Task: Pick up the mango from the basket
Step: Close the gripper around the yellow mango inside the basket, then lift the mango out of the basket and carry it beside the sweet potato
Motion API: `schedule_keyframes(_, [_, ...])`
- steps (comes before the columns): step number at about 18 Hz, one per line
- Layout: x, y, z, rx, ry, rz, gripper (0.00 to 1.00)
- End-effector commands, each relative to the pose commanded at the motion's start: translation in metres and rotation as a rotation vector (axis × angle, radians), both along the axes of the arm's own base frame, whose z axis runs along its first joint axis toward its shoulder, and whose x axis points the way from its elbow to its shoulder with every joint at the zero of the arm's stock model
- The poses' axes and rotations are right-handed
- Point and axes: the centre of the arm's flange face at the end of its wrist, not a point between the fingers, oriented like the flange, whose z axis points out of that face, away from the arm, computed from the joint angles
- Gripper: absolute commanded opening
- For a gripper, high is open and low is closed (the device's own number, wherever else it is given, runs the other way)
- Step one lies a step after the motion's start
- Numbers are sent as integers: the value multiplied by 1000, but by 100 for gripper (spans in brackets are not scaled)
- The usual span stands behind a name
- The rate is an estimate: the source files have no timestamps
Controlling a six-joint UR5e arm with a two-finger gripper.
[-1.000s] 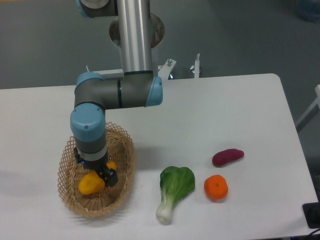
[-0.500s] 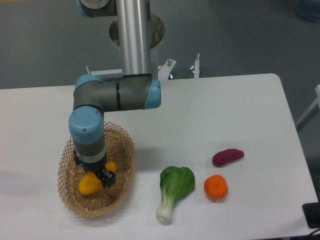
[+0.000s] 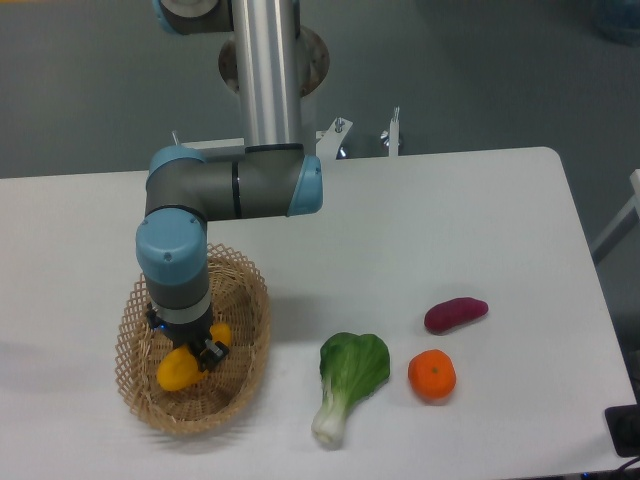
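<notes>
I have the gripper (image 3: pixel 192 350) down on the mango (image 3: pixel 178 368) inside the basket (image 3: pixel 250 345), grip unclear, lift not yet done.

Yellow-orange mango (image 3: pixel 176 370) lying in tan wicker basket (image 3: pixel 243 350), partly hidden
</notes>
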Motion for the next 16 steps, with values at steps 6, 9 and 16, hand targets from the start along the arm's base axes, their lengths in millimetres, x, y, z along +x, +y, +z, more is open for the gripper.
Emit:
schedule_keyframes(6, [-58,-18,90,119,78,45,42])
schedule_keyframes(9, [-104,-49,110,125,124,12,42])
schedule_keyframes(16, [-241,-174,145,35,131,-41,42])
